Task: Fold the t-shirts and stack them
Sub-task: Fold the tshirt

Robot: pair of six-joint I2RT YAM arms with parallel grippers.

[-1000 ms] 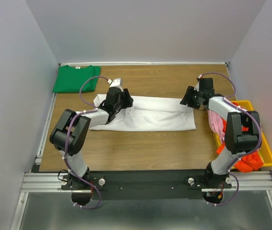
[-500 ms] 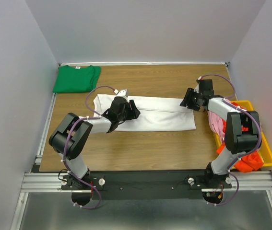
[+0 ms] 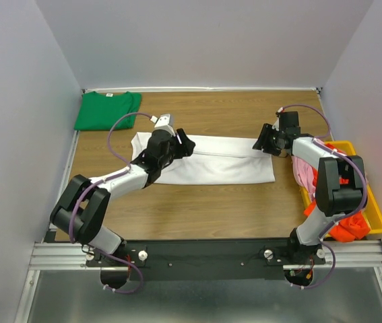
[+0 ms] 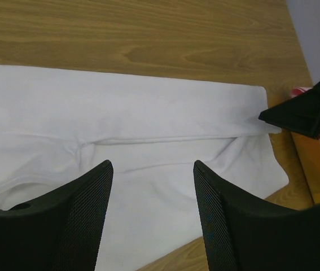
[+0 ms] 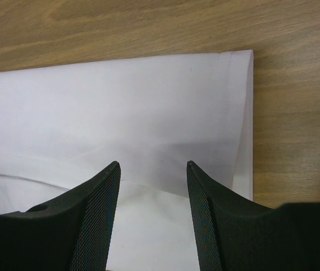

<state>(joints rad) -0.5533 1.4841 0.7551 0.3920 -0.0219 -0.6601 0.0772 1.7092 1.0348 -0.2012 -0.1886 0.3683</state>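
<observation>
A white t-shirt (image 3: 224,165) lies folded into a long strip across the middle of the table; it also shows in the left wrist view (image 4: 148,118) and the right wrist view (image 5: 120,101). My left gripper (image 3: 184,143) is open and empty over the strip's left part. My right gripper (image 3: 263,143) is open and empty at the strip's far right corner. A green t-shirt (image 3: 107,110) lies folded at the far left corner. Pink (image 3: 304,171) and orange-red (image 3: 345,227) shirts sit in the bin at right.
A yellow bin (image 3: 372,202) stands at the table's right edge beside the right arm. Grey walls close in the table on the left, far and right sides. The right gripper's black tip shows in the left wrist view (image 4: 306,110).
My left gripper rose higher above the white shirt. The right arm has not moved.
</observation>
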